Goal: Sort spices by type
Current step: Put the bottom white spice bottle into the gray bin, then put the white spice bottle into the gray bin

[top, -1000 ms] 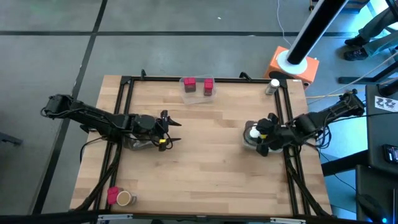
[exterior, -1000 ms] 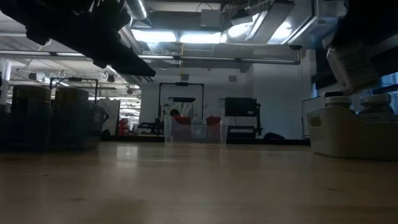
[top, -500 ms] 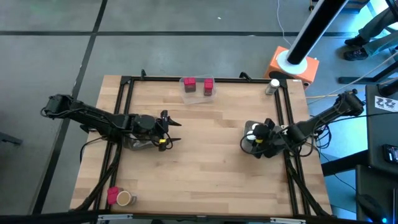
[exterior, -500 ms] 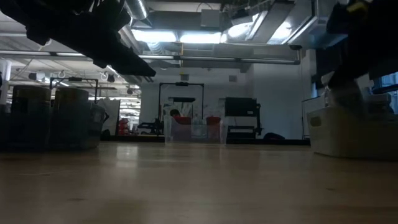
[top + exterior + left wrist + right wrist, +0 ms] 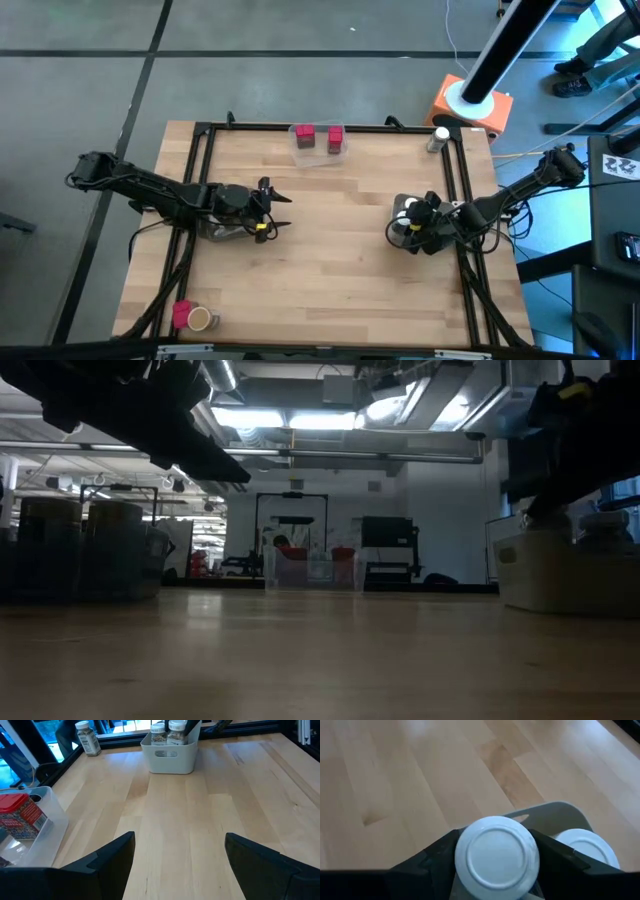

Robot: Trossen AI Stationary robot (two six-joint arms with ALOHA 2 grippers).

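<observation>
My right gripper (image 5: 412, 228) is opening around a clear jar with a white cap (image 5: 497, 857), letting it go inside the grey bin (image 5: 398, 203) near the table's right edge. A second white-capped jar (image 5: 585, 847) stands in that bin. A third jar (image 5: 437, 140) stands alone at the far right corner. Two red blocks (image 5: 318, 136) sit in the clear tray (image 5: 300, 150) at the far edge. A red block (image 5: 180, 314) and a tan cylinder (image 5: 200, 320) lie at the near left corner. My left gripper (image 5: 278, 212) hovers open, left of centre. My right gripper has the jar's white cap loosely (image 5: 465, 855) between the two fingers (image 5: 435, 857), one on either side. It comes from above, pointing down. The jar stands upright inside the grey bin (image 5: 555, 812); whether its base rests on the bin floor is hidden.
A clear bin (image 5: 222, 230) lies under my left arm. A black frame (image 5: 200, 160) runs along the table's left, far and right sides. An orange base with a dark post (image 5: 470, 100) stands beyond the far right corner. Bare wood (image 5: 330, 250) lies between the arms.
My right gripper has moved down and a little toward the table's left, carrying the jar from above the grey bin down into it, beside the other jar. It is now opening around the jar.
</observation>
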